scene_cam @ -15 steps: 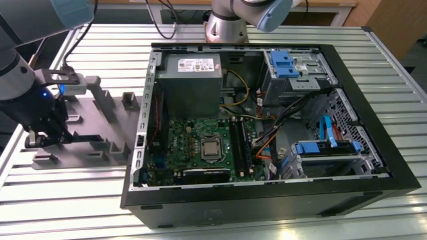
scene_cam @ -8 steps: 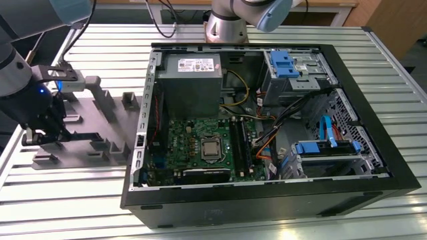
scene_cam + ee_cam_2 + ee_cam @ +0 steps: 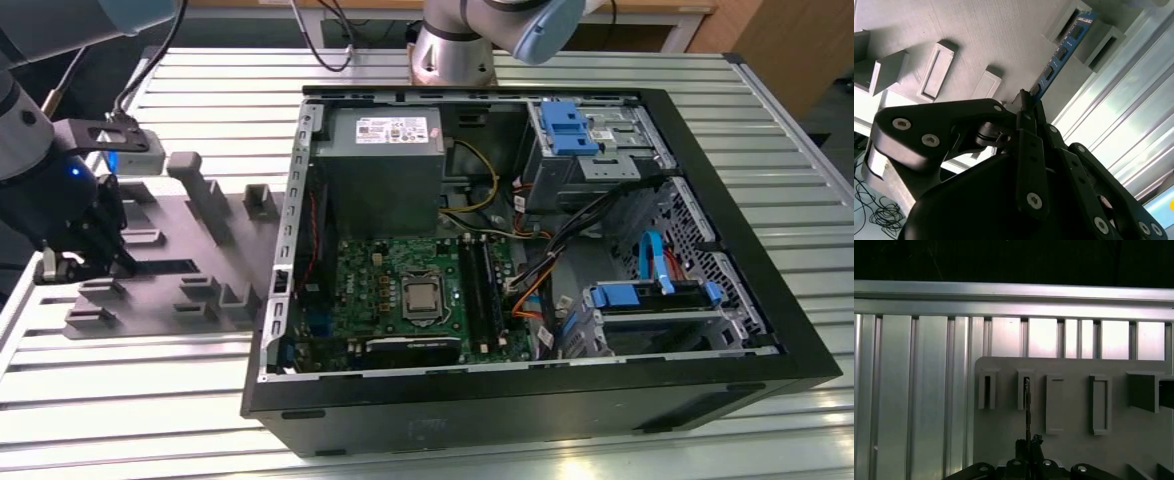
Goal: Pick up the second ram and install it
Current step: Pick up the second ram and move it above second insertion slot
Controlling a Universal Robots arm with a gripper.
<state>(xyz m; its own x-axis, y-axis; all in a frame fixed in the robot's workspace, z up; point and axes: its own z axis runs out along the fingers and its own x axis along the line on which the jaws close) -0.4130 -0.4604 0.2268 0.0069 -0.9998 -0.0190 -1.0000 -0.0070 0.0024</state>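
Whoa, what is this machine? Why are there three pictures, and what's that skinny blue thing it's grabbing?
It is a robot arm, a machine that moves things a bit like your own arm does. One picture comes from a camera standing apart from the arm. It shows the arm, a slatted metal table, an open computer case with a green board inside, and a grey holder plate beside the case. The other two pictures come from cameras riding on the arm's wrist, looking along its black fingers. The fingers are pinched shut on a thin blue-green memory stick, the second ram. The stick's far end reaches the grey holder blocks on the plate. In the first wrist view you see the stick edge-on, like a thin line.
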